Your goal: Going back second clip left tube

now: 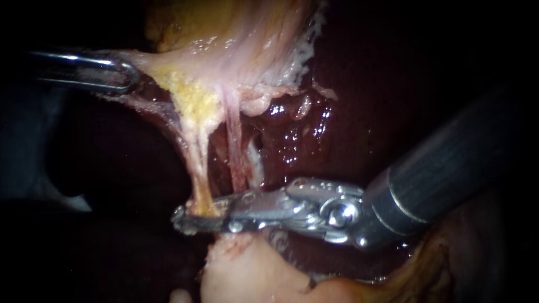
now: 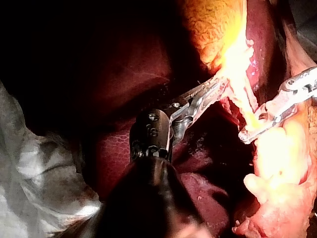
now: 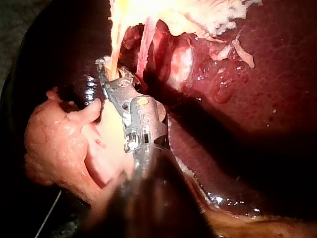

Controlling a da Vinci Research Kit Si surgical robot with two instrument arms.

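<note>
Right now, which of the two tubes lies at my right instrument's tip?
The left tube, yellowish, meets the tip of the right instrument; the pinker tube crosses further back.

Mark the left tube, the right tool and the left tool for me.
left tube (image 1: 196, 168), endoscope view, on its stretched middle.
right tool (image 1: 185, 220), endoscope view, at its tip.
left tool (image 1: 128, 76), endoscope view, at its tip.

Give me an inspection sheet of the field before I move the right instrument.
Surface: liver, dark red, wet, behind the tubes.
Job's things: left tube, yellowish, stretched taut; pinker tube beside it; no clip can be made out.
Clutter: nothing seen.
Instruments: left instrument, jaws shut on the gallbladder, holding it stretched; right instrument, tip at the left tube's lower end.
Cables: nothing seen.
Surroundings: pale cloth beside the liver, left wrist view; pale tissue lump under the right instrument.
</note>
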